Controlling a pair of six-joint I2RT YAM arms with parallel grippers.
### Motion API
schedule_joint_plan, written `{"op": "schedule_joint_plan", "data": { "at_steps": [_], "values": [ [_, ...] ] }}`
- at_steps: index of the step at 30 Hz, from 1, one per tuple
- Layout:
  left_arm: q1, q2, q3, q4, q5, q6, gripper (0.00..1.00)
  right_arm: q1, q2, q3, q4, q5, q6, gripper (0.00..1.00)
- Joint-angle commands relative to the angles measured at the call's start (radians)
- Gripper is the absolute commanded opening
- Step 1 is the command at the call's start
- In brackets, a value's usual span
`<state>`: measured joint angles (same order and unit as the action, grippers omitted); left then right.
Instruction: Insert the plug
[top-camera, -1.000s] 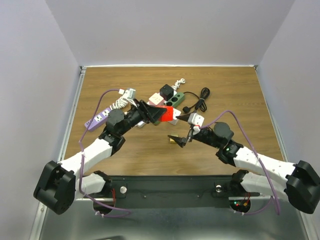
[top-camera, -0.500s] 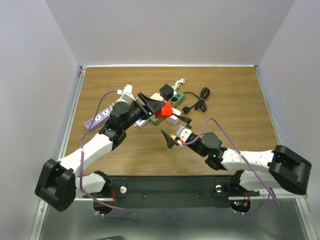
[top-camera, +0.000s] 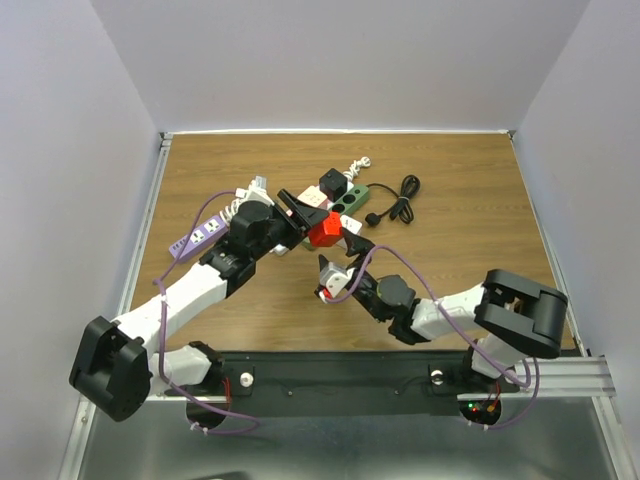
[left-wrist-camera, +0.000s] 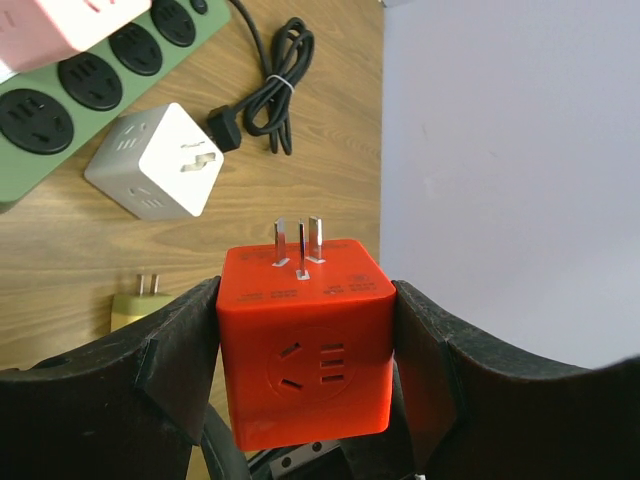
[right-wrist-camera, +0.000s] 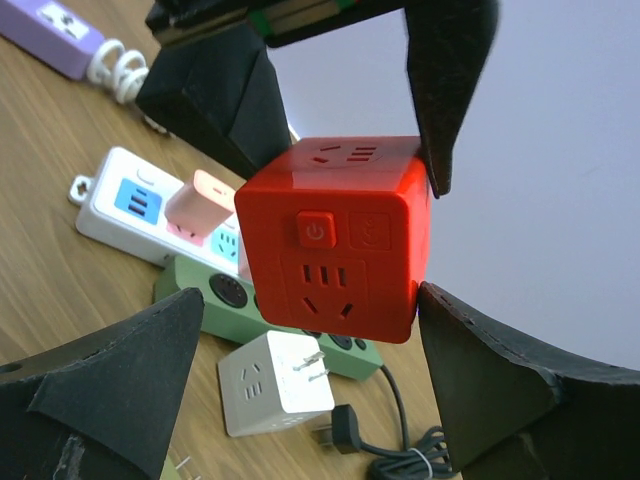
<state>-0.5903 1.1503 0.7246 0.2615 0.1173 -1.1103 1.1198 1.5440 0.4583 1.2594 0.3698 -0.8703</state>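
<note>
Holding the plug: left gripper (left-wrist-camera: 305, 345) pinches red cube plug (right-wrist-camera: 338, 238) by its sides, up near the green power strip (right-wrist-camera: 200, 300).
Right gripper (right-wrist-camera: 305, 385): spread wide, beside the plug.
Plug shape: smooth plastic cube, three metal prongs (left-wrist-camera: 300, 240).
Writing: tiny marks, maybe letters, unreadable.

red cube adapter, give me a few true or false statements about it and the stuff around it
1. The left tool grips the red cube between its fingers. True.
2. The red cube's prongs sit in the green power strip. False: the prongs are bare, and the cube is held clear of the strip.
3. The right tool is shut on the white cube. False: it is open and holds nothing. The white cube lies on the table beside the green strip.
4. A bundled black cable lies on the table near the white cube. True.
</note>
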Motion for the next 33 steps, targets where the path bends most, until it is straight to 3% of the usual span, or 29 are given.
{"op": "schedule_joint_plan", "data": {
  "at_steps": [1, 5, 8, 33],
  "values": [
    [-0.013, -0.058, 0.061, 0.002, -0.028, -0.031, 0.00, 0.021, 0.062, 0.046, 0.316, 0.083, -0.107, 0.92],
    [-0.017, -0.072, 0.052, -0.004, -0.022, -0.043, 0.00, 0.037, 0.128, 0.074, 0.397, 0.107, -0.157, 0.92],
    [-0.025, -0.078, 0.047, -0.004, -0.024, -0.046, 0.00, 0.054, 0.201, 0.089, 0.559, 0.127, -0.212, 0.92],
    [-0.034, -0.040, 0.026, 0.034, 0.042, -0.057, 0.00, 0.063, 0.148, 0.149, 0.558, 0.058, -0.168, 0.89]
  ]
}}
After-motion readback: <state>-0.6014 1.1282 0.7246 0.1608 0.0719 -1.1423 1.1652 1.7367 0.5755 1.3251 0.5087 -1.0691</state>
